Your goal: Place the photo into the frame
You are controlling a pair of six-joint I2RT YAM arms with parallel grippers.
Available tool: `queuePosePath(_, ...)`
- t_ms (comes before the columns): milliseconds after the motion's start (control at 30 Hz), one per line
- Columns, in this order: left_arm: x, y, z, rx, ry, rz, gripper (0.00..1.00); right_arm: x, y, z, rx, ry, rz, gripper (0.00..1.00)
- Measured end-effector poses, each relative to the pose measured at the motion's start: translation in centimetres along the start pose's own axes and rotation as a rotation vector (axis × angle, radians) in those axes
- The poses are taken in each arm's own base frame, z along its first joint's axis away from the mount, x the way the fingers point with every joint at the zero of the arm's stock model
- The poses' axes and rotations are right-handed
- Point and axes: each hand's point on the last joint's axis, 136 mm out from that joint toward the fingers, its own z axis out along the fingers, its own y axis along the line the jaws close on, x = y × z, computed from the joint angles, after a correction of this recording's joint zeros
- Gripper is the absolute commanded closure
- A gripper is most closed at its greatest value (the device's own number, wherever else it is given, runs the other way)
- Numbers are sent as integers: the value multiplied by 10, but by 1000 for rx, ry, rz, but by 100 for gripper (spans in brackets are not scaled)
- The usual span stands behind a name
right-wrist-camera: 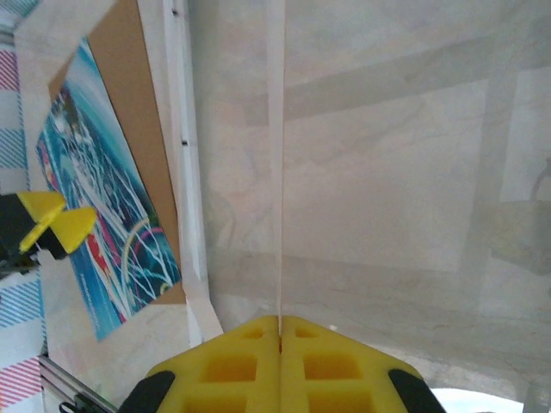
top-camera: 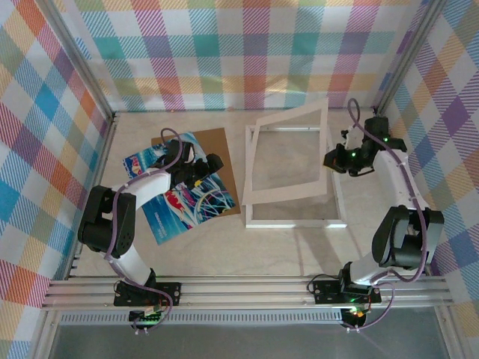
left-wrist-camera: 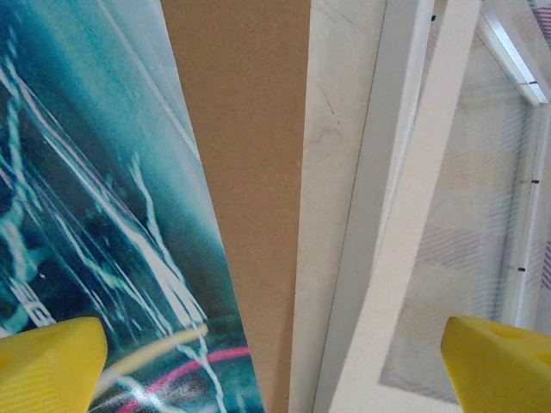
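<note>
Left gripper (top-camera: 206, 170) hovers, jaws wide apart, over the photo (top-camera: 176, 208), which lies on the brown backing board (top-camera: 218, 144) left of the frame (top-camera: 296, 222). Right gripper (top-camera: 334, 158) pinches the tilted cream mat (top-camera: 288, 196) above the frame; a weak edge grip could drop it, blocking the opening

Glossy photo (left-wrist-camera: 86, 215), matt brown board (left-wrist-camera: 250, 172)
</note>
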Motion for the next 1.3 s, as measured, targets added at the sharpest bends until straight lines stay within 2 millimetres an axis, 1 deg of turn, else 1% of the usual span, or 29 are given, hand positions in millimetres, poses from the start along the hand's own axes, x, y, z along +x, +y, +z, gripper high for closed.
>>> queuePosePath(67, 0, 0, 0, 0, 0, 0, 0, -7, -1, -8, 1, -12, 2, 100)
queuePosePath(167, 0, 0, 0, 0, 0, 0, 0, -7, -5, -12, 10, 8, 1, 100)
queuePosePath(267, 0, 0, 0, 0, 0, 0, 0, 1, -12, -7, 22, 65, 9, 100)
queuePosePath(400, 0, 0, 0, 2, 1, 0, 0, 13, -28, 6, 61, 163, 27, 100)
queuePosePath(700, 1, -1, 0, 5, 6, -1, 0, 12, -63, 18, 200, 270, 18, 100)
queuePosePath(833, 1, 0, 1, 4, 7, -1, 0, 17, -80, 18, 276, 308, 7, 100)
queuePosePath(1033, 3, 3, 4, -3, 15, -5, 0, 18, -87, 16, 328, 324, -47, 100)
queuePosePath(1167, 3, 3, 4, -4, 15, -5, 0, 16, -82, 21, 332, 334, -82, 100)
queuePosePath(1300, 4, 4, 4, -7, 18, -7, 0, 18, -76, 29, 325, 353, -110, 100)
